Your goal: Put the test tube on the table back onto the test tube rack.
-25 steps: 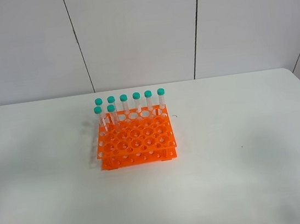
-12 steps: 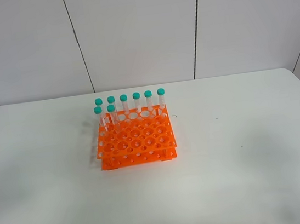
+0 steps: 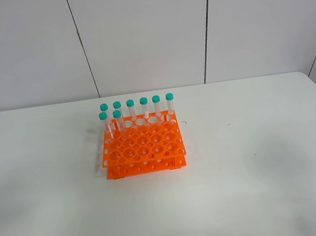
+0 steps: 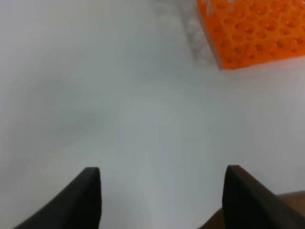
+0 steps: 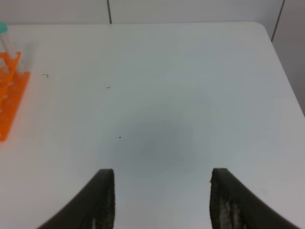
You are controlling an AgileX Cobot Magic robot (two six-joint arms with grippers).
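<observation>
Orange test tube rack [image 3: 142, 145] holds 8 tubes, well apart from both empty, parted claws [image 4: 162, 191] [image 5: 162, 191].

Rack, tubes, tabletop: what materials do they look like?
Test tube rack: likely moulded plastic, bright orange, opaque, slightly glossy. Test tubes: clear walls you can see through, probably plastic though glass can't be ruled out; teal-green caps look like opaque plastic. Table: white, matte, no glare; likely laminate, uncertain.
</observation>
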